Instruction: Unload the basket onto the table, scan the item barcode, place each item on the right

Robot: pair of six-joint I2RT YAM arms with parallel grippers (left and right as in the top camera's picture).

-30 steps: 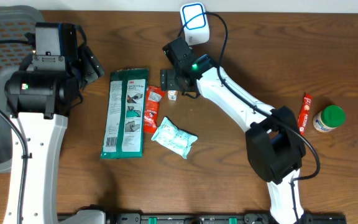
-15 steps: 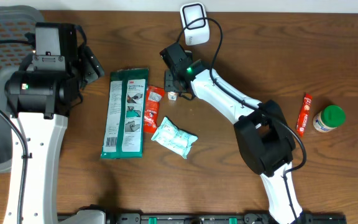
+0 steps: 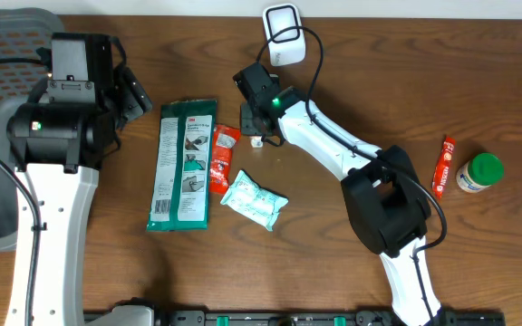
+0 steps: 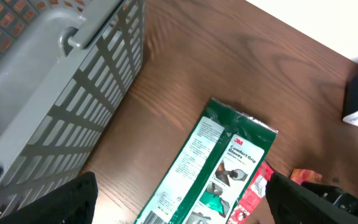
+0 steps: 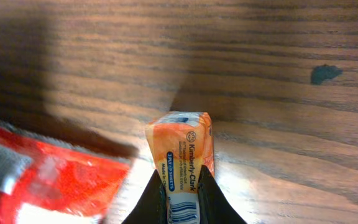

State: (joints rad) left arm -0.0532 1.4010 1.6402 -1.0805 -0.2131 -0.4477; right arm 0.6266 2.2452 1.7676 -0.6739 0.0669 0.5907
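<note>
A small orange Kimberly-Clark tissue pack point(image 5: 180, 143) stands on the wooden table with a barcode at its lower end. My right gripper point(image 5: 179, 190) is shut on it, one dark finger on each side. From overhead the pack point(image 3: 256, 140) is a small pale thing under the right gripper point(image 3: 254, 127), just below the white scanner point(image 3: 284, 36) at the table's back edge. My left gripper point(image 4: 181, 208) hangs open over the green 3M glove pack point(image 4: 213, 162), holding nothing.
A red packet point(image 3: 222, 158) lies beside the green glove pack point(image 3: 184, 163), and a white-teal pouch point(image 3: 254, 201) lies below them. A red tube point(image 3: 443, 165) and a green-lidded jar point(image 3: 478, 172) sit at the right. A grey basket point(image 4: 48, 93) stands at the left.
My right gripper has closed on the tissue pack after shifting slightly left. The left arm has not moved.
</note>
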